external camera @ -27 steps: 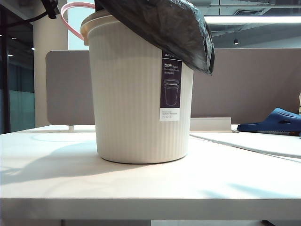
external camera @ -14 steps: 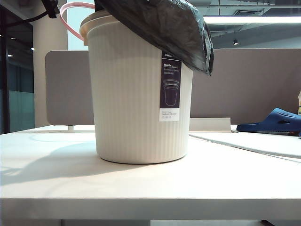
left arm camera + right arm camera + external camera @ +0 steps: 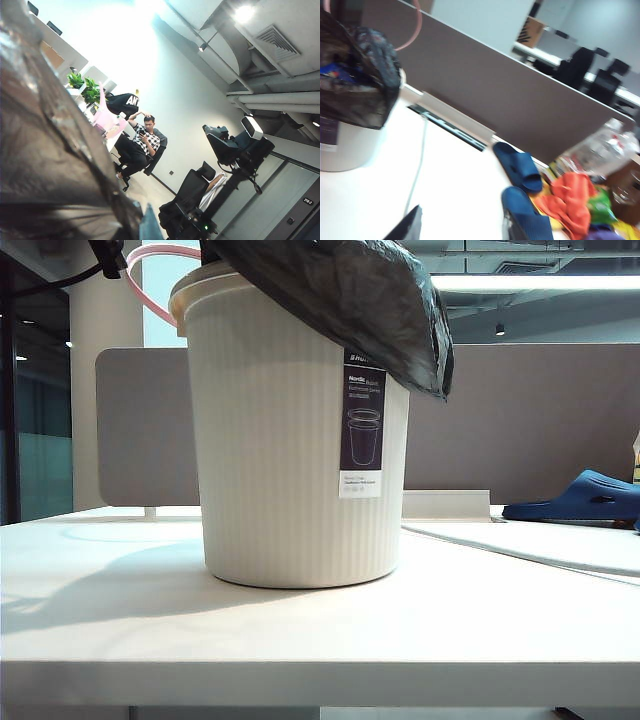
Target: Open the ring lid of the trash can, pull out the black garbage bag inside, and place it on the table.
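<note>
Pink ring lid (image 3: 150, 280) pinched by the left gripper (image 3: 108, 260), right gripper (image 3: 460, 222) spread: the limp, slippery crinkled black garbage bag (image 3: 350, 300) is best gathered at its overhanging fold.

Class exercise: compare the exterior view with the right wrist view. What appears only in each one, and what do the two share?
Only the exterior view shows the purple label head-on and the table front edge. Only the right wrist view shows the open right gripper, a second blue slipper, a clear bottle and orange cloth. Both show the trash can, the black garbage bag and the ring lid.

table (image 3: 300, 630) front clear, blue slippers (image 3: 520, 167) crowding far right
</note>
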